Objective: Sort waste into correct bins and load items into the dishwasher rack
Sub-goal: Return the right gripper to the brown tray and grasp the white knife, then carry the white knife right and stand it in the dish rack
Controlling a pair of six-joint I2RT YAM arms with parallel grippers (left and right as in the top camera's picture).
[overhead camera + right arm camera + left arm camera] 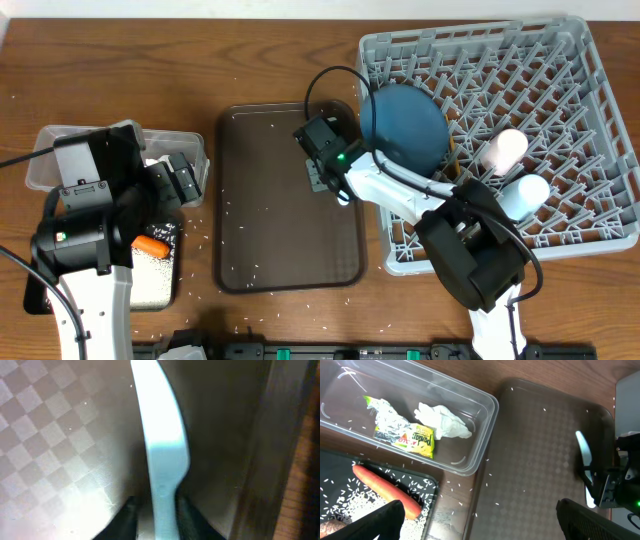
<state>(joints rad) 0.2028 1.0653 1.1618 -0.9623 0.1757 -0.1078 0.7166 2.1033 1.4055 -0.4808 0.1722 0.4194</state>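
My right gripper [162, 520] is closing on the handle of the white plastic utensil [160, 445], low over the right side of the brown serving tray [290, 240]. The utensil also shows in the left wrist view [584, 457]. My left gripper [480, 525] is open and empty, above the right end of the clear tub. The clear tub [485, 435] holds the silver foil [382, 410], the yellow-green wrapper [417, 440] and the white tissue [442, 420]. The carrot [385, 490] and rice [355, 505] lie in the black tray.
The grey rack [590, 230] at the right holds the dark-blue plate [405, 125], a pinkish-white cup [505, 150] and a light-blue cup [525, 195]. Loose rice grains are scattered on the serving tray and on the table around it.
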